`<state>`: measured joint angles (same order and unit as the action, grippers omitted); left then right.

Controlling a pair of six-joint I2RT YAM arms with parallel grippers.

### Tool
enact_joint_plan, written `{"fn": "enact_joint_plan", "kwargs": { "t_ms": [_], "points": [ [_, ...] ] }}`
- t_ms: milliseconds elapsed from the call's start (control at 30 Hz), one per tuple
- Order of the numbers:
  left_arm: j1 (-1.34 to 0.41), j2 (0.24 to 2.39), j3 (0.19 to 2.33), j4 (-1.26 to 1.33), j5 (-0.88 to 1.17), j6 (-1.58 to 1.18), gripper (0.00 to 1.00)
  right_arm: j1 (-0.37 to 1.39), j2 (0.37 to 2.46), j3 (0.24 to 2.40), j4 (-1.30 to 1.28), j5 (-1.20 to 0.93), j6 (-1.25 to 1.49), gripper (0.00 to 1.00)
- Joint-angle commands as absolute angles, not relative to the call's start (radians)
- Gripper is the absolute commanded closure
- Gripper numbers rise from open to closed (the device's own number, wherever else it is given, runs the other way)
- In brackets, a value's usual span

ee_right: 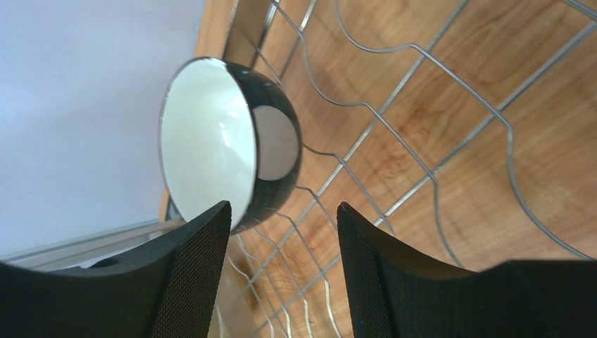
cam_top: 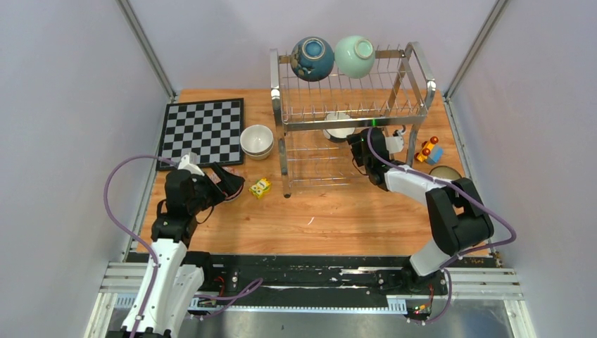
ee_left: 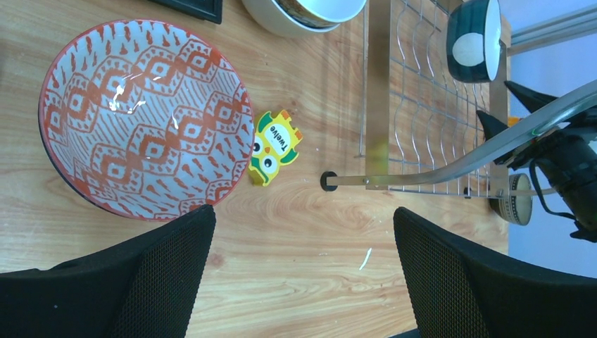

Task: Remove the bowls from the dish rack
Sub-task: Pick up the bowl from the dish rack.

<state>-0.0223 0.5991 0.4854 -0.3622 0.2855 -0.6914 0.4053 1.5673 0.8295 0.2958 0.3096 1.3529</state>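
The wire dish rack [cam_top: 415, 70] stands at the back. On its top tier sit a dark blue bowl [cam_top: 312, 58] and a mint green bowl [cam_top: 355, 56]. A dark bowl with a white inside [ee_right: 211, 151] stands on edge on the lower tier [cam_top: 340, 128]. My right gripper [ee_right: 284, 211] is open inside that tier, its left finger just in front of this bowl's rim, gripping nothing. My left gripper [ee_left: 303, 211] hangs open over bare wood. A red-patterned bowl [ee_left: 144, 116] rests on the table beside its left finger. Two stacked cream bowls [cam_top: 257, 141] sit left of the rack.
A yellow owl block [cam_top: 260, 187] lies between my left gripper [cam_top: 236, 186] and the rack's front leg [cam_top: 286, 190]. The chessboard [cam_top: 203, 130] lies at the back left. A toy car [cam_top: 428, 150] and another bowl [cam_top: 445, 172] sit right of the rack, behind my right arm.
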Motion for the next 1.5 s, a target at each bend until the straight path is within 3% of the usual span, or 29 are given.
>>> {"fn": "enact_joint_plan", "kwargs": {
  "t_ms": [0,233,367,667,833,1133,1467],
  "points": [
    [-0.026,0.587,0.467,-0.377,0.295,-0.675,0.02,0.409,1.595,0.81,0.434,0.353,1.418,0.4],
    [-0.026,0.591,0.448,-0.359,0.298,-0.682,0.02,0.39,1.647,0.83,0.432,0.33,1.419,0.42],
    [-0.026,0.592,0.45,-0.362,0.292,-0.677,0.02,0.381,1.684,0.863,0.429,0.313,1.406,0.49],
    [-0.025,0.584,0.453,-0.377,0.285,-0.672,0.02,0.369,1.717,0.899,0.448,0.291,1.377,0.48],
    [-0.026,0.579,0.451,-0.384,0.286,-0.672,0.02,0.362,1.756,0.942,0.426,0.244,1.37,0.62],
    [-0.026,0.561,0.449,-0.393,0.282,-0.677,0.02,0.356,1.792,0.971,0.383,0.191,1.367,0.74],
    [-0.027,0.554,0.459,-0.408,0.283,-0.676,0.02,0.341,1.796,0.96,0.397,0.137,1.335,1.0]
  ]
}}
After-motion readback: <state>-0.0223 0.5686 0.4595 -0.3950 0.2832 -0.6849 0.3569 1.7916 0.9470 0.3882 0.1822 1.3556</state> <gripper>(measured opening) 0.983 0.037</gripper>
